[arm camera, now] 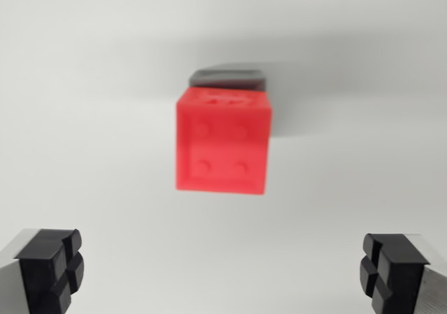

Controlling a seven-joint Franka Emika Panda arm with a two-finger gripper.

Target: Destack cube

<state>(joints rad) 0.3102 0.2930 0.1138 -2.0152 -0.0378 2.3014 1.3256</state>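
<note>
approach step: jaws spread wide and released over the red cube [222,146], stacked on a grey cube [229,77]; next, descend centred and clamp the red one.

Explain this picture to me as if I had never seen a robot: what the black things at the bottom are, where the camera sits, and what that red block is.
The camera sits on the robot arm's wrist and looks down past its gripper. The two black pads in the bottom corners are its fingers, standing wide apart and holding nothing. Between and beyond them lies a red cube with round dimples on its faces, resting on a grey cube. The dark grey cube peeks out past the red cube's far edge; the picture is blurred.
</note>
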